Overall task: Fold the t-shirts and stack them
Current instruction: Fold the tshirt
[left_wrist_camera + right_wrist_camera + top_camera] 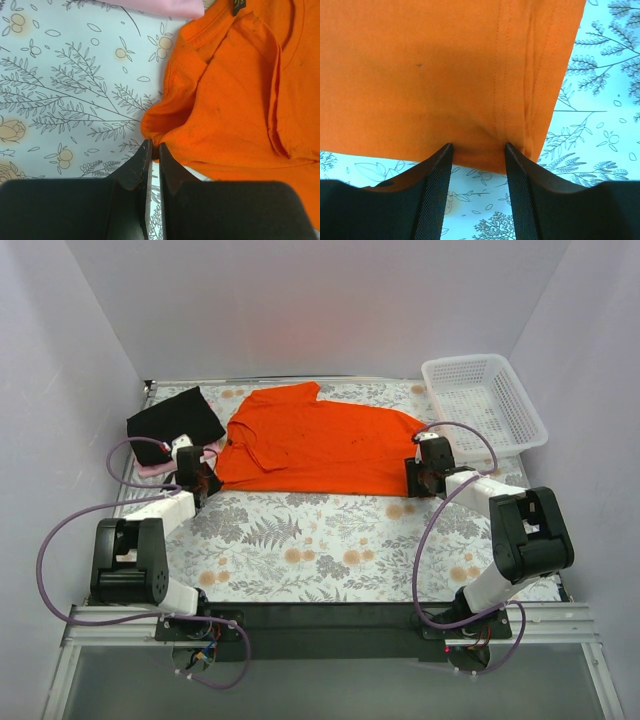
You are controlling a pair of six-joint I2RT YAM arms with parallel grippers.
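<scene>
Bright orange cloth t-shirt (310,445) lies spread across far half of floral-print table (330,540). Left claw (154,146) clenched on its sleeve edge; right claw (479,146) parted, tips straddling the hem corner. Folded black t-shirt (175,420) far left, pale pink t-shirt (152,469) peeking out beside it.

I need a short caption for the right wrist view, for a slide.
Right gripper, jaws apart, at the hem of the orange t-shirt on the floral tablecloth.
</scene>
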